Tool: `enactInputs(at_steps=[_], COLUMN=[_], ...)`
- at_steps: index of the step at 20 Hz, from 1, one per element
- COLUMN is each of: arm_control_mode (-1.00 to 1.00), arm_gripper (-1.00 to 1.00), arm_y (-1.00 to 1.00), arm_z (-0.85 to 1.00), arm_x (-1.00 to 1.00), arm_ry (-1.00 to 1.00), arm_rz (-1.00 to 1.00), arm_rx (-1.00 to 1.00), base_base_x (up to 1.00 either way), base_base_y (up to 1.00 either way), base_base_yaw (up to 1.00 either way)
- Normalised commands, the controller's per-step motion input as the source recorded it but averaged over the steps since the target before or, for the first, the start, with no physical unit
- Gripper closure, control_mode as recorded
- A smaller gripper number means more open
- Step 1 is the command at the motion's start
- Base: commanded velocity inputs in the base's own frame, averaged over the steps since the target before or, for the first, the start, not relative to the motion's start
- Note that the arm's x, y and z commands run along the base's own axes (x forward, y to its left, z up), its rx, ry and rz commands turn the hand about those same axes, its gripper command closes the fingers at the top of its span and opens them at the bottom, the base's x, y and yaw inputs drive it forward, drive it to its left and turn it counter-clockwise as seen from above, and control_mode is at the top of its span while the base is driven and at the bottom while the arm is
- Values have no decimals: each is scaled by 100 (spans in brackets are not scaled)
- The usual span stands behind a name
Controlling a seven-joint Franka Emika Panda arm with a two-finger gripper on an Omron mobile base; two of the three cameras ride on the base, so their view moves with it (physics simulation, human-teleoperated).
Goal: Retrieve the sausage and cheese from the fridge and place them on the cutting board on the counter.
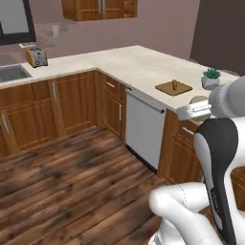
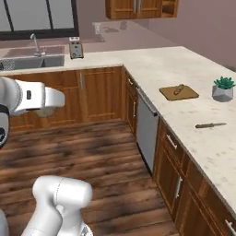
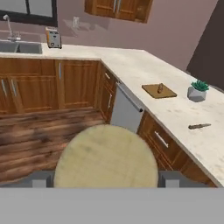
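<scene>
In the hand view the cheese [image 3: 106, 157], a pale cream round chunk, sits large between the finger tips of my gripper [image 3: 106, 180], which is shut on it. Seen from the base, the cheese [image 1: 198, 101] [image 2: 45, 112] hangs in the air over the wooden floor, short of the counter [image 1: 139, 64]. The brown cutting board [image 1: 173, 88] [image 2: 179, 92] [image 3: 159, 91] lies on the counter ahead. A small brown sausage [image 1: 174, 84] [image 2: 179, 89] [image 3: 160, 88] rests on it. The fridge is out of view.
A dark knife [image 2: 210, 125] [image 3: 199, 126] lies on the counter nearer than the board. A potted plant [image 1: 211, 79] [image 2: 223, 88] stands right of the board. A dishwasher [image 1: 143, 127] sits under the counter. Toaster [image 1: 36, 57] and sink [image 1: 12, 72] are at the far left.
</scene>
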Motion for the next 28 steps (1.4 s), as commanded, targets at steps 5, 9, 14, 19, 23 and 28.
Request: enactInputs(at_steps=[5, 9, 14, 19, 23, 28], arm_control_mode=[100, 100, 100, 100, 100, 100], arm_gripper=[100, 100, 100, 100, 100, 100], arm_y=[0, 0, 0, 0, 0, 0], arm_z=[0, 0, 0, 0, 0, 0], arm_x=[0, 0, 0, 0, 0, 0], arm_ry=[0, 0, 0, 0, 0, 0], arm_rz=[0, 0, 0, 0, 0, 0], arm_rx=[0, 0, 0, 0, 0, 0], base_base_x=[72, 81, 69, 28, 17, 44], base_base_y=[81, 95, 99, 100, 96, 92], base_base_yaw=[-62, -54, -52, -54, -55, -52])
